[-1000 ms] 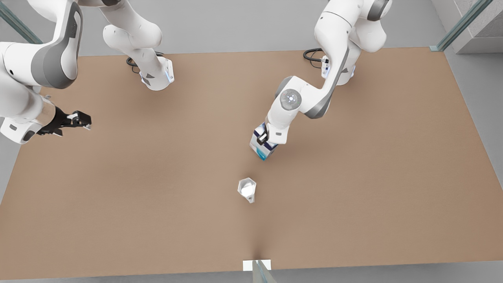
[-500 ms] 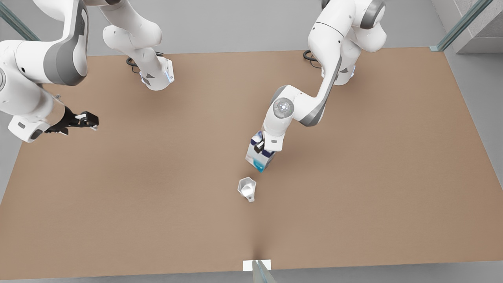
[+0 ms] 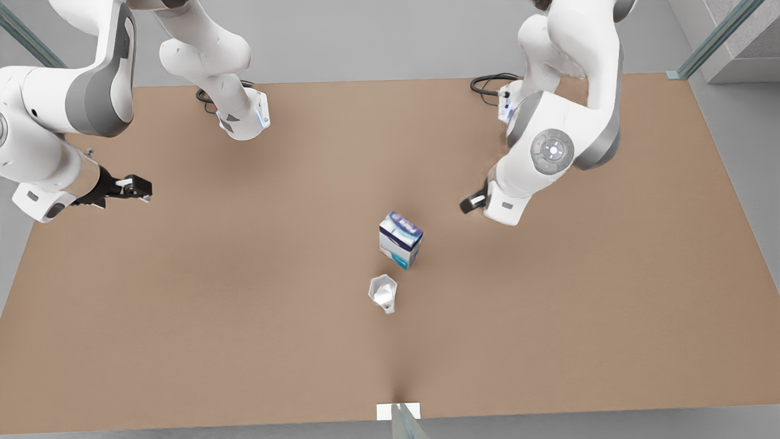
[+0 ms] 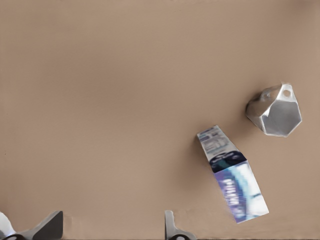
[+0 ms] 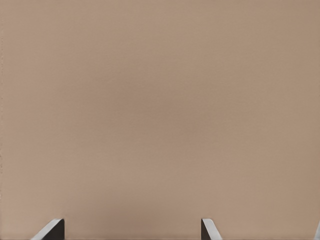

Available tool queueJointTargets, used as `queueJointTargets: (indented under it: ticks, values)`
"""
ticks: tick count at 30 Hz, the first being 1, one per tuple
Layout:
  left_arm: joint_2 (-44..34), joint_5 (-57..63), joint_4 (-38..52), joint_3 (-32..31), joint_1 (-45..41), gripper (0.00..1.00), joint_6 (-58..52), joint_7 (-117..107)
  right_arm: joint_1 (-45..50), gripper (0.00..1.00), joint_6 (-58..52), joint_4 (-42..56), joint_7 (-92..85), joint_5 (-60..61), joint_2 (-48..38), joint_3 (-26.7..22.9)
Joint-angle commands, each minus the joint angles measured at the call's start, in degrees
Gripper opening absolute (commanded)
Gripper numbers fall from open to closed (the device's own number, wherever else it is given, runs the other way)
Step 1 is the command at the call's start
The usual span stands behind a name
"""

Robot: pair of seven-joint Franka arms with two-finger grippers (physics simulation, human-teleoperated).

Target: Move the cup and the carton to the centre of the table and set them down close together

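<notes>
Standing upright near surface point(image 3: 183, 317) middle, carton point(image 3: 400, 239) just beside cup point(image 3: 383, 292), apart; placement judged nearly done. Left hand point(image 4: 112, 227), fingers spread, being held empty off carton. Right hand point(image 5: 132, 230), spread, empty, waiting far from carton.

The carton point(image 3: 400, 239) and cup point(image 3: 383, 293) stand near each other but apart at mid-surface, with a narrow gap between them. The surface point(image 3: 183, 305) around them lies open on every side. Both hands hang well clear: left hand point(image 3: 472, 202), right hand point(image 3: 135, 186).
</notes>
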Motion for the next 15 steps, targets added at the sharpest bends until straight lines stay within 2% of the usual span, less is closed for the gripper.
queueJointTargets:
  ticks: [1, 3, 4, 8, 15]
  values:
    - [-0.56, 4.8, 0.0, 0.0, 2.89, 1.0, -0.04, 8.7, -0.07, 1.0, -0.22, 0.01, -0.09, 0.0, 0.0, -0.01]
    - [-1.53, 8.13, 0.0, 0.09, 10.72, 1.0, 0.4, 28.93, -0.07, 1.0, -0.4, 0.01, -0.09, 0.0, 0.0, 0.08]
    - [-1.17, 12.1, -0.27, 0.0, 10.81, 1.0, 1.1, 29.73, 0.02, 1.0, -0.66, 0.01, 0.0, 0.0, 0.26, 0.08]
    - [-1.88, 8.93, -3.87, 0.0, 16.35, 1.0, 6.29, 30.69, 0.28, 1.0, -0.75, 0.28, -0.09, 0.0, 0.52, 0.08]
    - [-2.32, 8.14, -3.87, 0.09, 16.96, 1.0, 6.29, 30.78, 0.54, 1.0, -0.22, 0.54, 0.0, 0.26, 1.05, -0.01]
